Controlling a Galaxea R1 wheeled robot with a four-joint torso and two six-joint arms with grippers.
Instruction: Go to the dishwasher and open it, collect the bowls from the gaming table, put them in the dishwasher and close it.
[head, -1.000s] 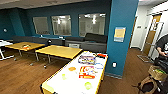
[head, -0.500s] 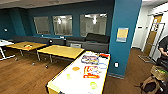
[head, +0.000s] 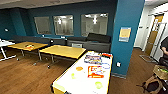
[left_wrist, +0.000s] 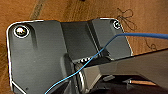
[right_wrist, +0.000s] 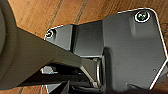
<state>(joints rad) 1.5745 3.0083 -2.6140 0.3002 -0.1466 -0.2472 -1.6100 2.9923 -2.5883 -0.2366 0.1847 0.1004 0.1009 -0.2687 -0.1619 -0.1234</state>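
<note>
You see the gaming table (head: 75, 83) right ahead of you, low in the head view, white on top with yellow edges. Colourful game boxes (head: 94, 65) lie on it; their writing is too blurred to read. Small round bowls sit between them: an orange bowl (head: 79, 68) and a light green bowl (head: 98, 85). Whether the grippers are open, I cannot tell.

Glossy white top on the gaming table (head: 75, 83), over a warm, smooth wood-plank floor (head: 25, 77)

Open wood floor (head: 25, 75) left of the gaming table (head: 82, 81); yellow tables (head: 62, 51) and teal pillar (head: 125, 37) beyond.
</note>
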